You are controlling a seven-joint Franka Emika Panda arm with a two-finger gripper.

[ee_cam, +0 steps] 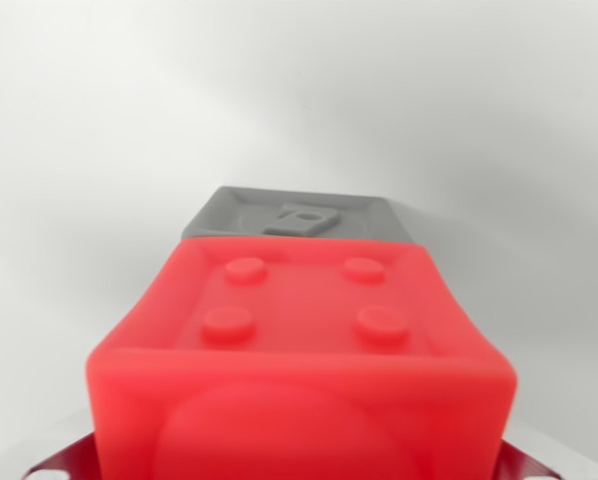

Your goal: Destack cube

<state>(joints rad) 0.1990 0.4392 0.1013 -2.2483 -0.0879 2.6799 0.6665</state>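
- Red cube (304, 350) of glossy plastic fills the lower half of the wrist view, very close to the camera and slightly blurred at its near edge.
- Its upper face shows four round raised studs set in a square, inside a shallow recessed panel.
- Its near face, turned toward the lens, carries a large rounded bulge, cut off by the bottom of the picture.
- Grey cube (299, 215) of matte plastic sits just behind the red one, showing only its top face, which has a raised rectangular mark within a framed recess.
- Whether the two cubes touch, or whether one rests on the other, I cannot tell from this angle.
- Plain white surface (99, 150) spreads behind and around both cubes.
- Metallic parts (54, 462) show at the lower left and lower right corners, beside the red cube.
- The claw's fingers are partly seen on either side, and it grips the red cube.
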